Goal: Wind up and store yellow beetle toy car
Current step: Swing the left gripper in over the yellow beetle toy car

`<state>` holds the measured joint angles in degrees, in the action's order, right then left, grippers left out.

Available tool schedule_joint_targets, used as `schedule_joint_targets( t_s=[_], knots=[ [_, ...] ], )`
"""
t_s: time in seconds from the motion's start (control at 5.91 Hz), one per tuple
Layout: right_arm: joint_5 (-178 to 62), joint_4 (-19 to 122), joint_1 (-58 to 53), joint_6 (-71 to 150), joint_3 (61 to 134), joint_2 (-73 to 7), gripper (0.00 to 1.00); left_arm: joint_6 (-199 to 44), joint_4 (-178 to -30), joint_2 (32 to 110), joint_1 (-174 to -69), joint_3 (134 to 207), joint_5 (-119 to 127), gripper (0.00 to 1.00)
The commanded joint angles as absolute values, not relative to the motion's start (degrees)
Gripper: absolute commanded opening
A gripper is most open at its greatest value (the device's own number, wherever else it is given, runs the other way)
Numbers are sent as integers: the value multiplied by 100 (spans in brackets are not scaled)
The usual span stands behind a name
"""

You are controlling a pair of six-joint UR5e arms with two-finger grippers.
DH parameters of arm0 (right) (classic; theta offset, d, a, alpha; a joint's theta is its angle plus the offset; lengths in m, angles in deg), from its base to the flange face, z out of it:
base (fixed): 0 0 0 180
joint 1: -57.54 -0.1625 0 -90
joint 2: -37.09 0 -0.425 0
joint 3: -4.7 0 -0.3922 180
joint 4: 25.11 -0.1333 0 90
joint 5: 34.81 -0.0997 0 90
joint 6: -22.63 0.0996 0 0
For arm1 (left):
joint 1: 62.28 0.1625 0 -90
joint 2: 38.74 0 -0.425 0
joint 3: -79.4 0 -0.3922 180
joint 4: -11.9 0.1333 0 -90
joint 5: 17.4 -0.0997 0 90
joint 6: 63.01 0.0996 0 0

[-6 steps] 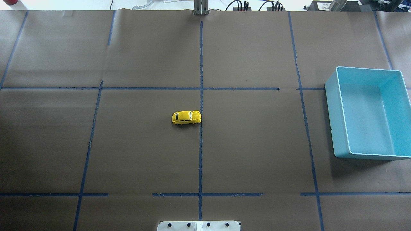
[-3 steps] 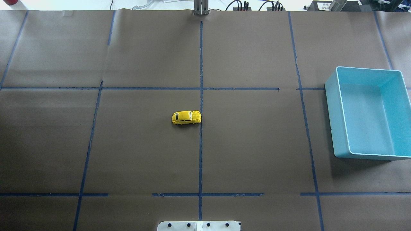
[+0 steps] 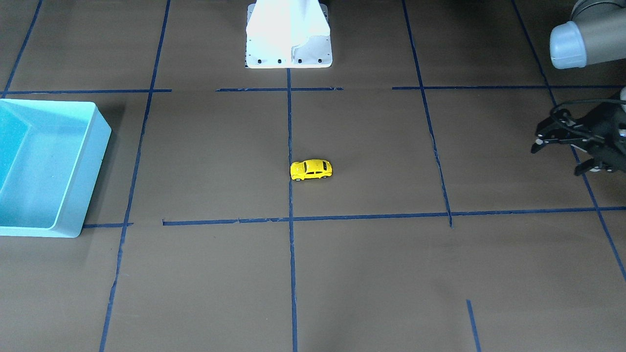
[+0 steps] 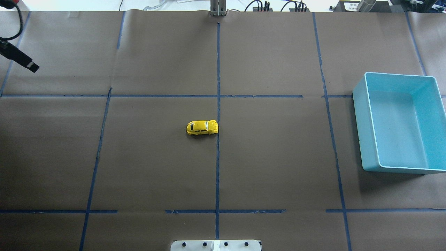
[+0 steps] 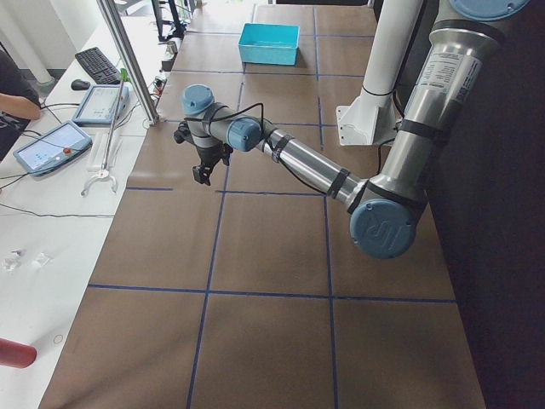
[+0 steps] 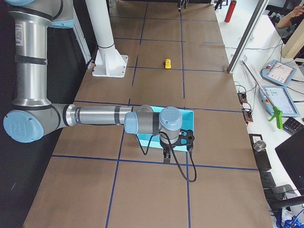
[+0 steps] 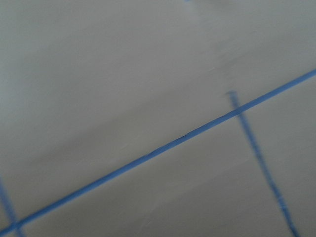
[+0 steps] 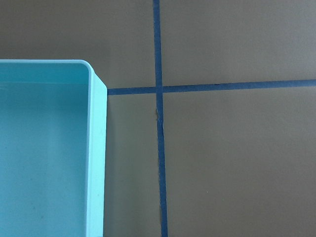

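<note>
The yellow beetle toy car (image 4: 202, 128) stands on its wheels near the table's middle, next to the centre tape line, alone and untouched. It also shows in the front view (image 3: 311, 170) and far off in the right side view (image 6: 167, 63). The light blue bin (image 4: 362, 122) sits empty at the right edge; its wall shows in the front view (image 3: 83, 166) and its corner in the right wrist view (image 8: 96, 148). My left gripper (image 3: 559, 157) hovers open and empty far to the car's left. My right gripper (image 6: 166, 154) hangs at the bin's near side, empty; I cannot tell whether it is open.
Blue tape lines divide the brown table cover. The white robot base plate (image 4: 216, 245) sits at the near edge. A metal post (image 4: 218, 8) stands at the far edge. Tablets (image 5: 51, 145) and cables lie on the operators' bench beyond.
One finger of my left gripper has come into the overhead view at the upper left edge. The car and the bin have not moved.
</note>
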<state>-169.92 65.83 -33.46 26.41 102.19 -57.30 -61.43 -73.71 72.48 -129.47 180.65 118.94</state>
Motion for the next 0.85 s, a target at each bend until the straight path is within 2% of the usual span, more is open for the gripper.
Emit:
schedule_joint_targets(
  t_s=[0.0,0.34,0.68],
  knots=[
    [-16998,6577,-3343,2641,10226,-5739,100,-6108,-7641,7971,-11788,18057,11866,100],
    [-17007,6586,-3343,2641,10226,-5748,100,-6099,-8537,8409,-10960,17846,11849,100],
    [-16989,6586,-3343,2641,10226,-5748,100,-6108,-8514,9480,-10528,17294,11840,100]
  ],
)
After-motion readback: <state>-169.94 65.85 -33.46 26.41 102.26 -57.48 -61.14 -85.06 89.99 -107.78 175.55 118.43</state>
